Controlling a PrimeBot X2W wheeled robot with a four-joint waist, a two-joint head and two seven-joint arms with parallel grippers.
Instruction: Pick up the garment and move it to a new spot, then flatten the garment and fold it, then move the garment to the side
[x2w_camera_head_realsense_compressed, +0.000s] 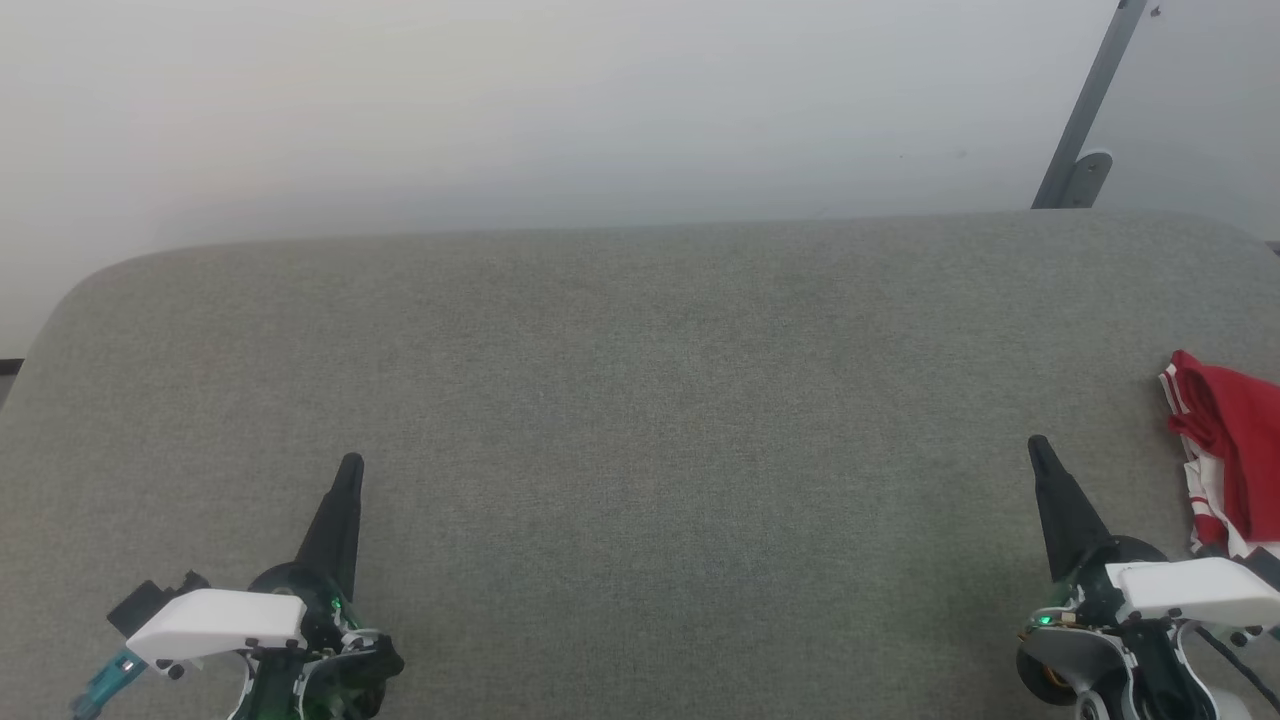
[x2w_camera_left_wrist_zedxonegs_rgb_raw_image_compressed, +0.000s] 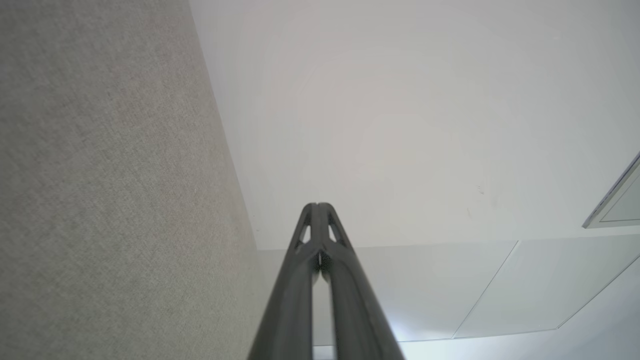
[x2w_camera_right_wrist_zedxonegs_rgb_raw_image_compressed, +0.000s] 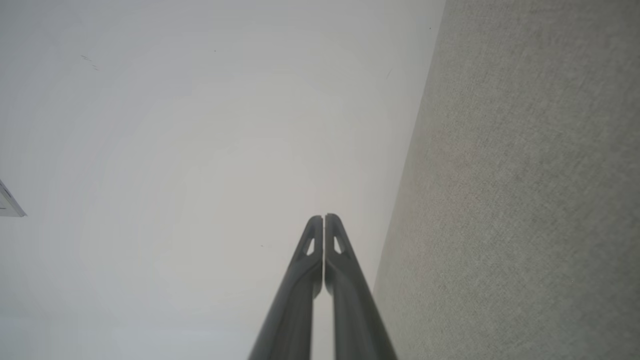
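1. Since the red basketball jersey with white-and-red striped trim (x2w_camera_head_realsense_compressed: 1225, 440) lay bunched in a heap at the far right edge of the head view, partly cut off by the frame, its full extent could not be judged. A grasp planned on the visible portion alone risked catching a single loose fold, so that the cloth would trail or slip on lifting.
2. Layers in the heap were folded over one another. A pinch taking several layers at once was likely to carry the tangle to the new spot and make flattening harder.
3. The jersey rested on the grey woven-fabric padded surface (x2w_camera_head_realsense_compressed: 640, 400). A sideways push from a finger, rather than a clean pinch, could have shoved it further right and out of view.
4. The right gripper (x2w_camera_head_realsense_compressed: 1038, 445) had its two long dark fingers pressed together with nothing between them. An approach made without first spreading them would only have prodded the cloth.
5. The jersey lay to the right of those fingertips, near but apart, with bare surface between the tips and the nearest striped hem. The lower part of the heap passed behind the white wrist housing, so contact there could not be confirmed.
6. The left gripper (x2w_camera_head_realsense_compressed: 350, 462) was likewise closed and empty. It sat at the lower left, well apart from the jersey, with nearly the whole width of the surface between them.
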